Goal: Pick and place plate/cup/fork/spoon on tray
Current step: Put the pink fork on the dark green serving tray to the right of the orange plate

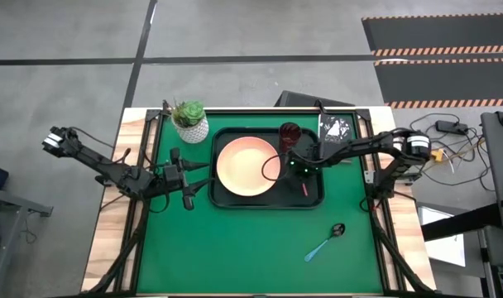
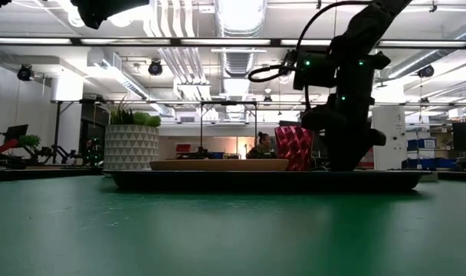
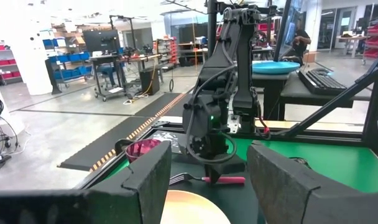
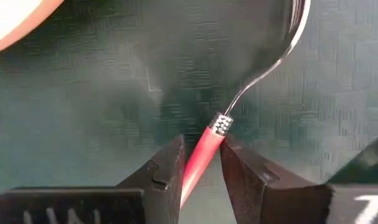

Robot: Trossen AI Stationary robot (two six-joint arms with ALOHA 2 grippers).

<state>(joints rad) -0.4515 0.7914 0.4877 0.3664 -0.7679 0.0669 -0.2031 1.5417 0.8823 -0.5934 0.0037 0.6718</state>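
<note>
**Technician:** Report the right tool state and position.

**Operator:** It sits low over the tray, on the side away from the left arm. Its fingers bracket the red handle of the fork, just behind the knurled metal collar. Slight gaps remain, so I judge it still closing on the fork, not yet clamped.

**Technician:** Why that grip point?

**Operator:** The handle is a slim, smooth cylinder; the flat pads can pinch it squarely there. The curved metal neck and tines offer no parallel faces (and would likely slip).

**Technician:** Fork location?

**Operator:** Lying on or just above the tray floor, beside the plate. The floor is dark and matte with a fine woven-looking texture; the raised rim should keep items from sliding off.

**Technician:** Remaining items?

**Operator:** The plate — wide, shallow, smooth salmon-pink — lies flat in the tray. The cup, faceted dark maroon, stands upright at the tray's far corner. The spoon, blue handle and dark bowl, lies on the green bench surface, well apart from the tray; it is not yet placed.

**Technician:** Left tool?

**Operator:** The left tool waits near the tray's other side, fingers spread, holding nothing.
</note>
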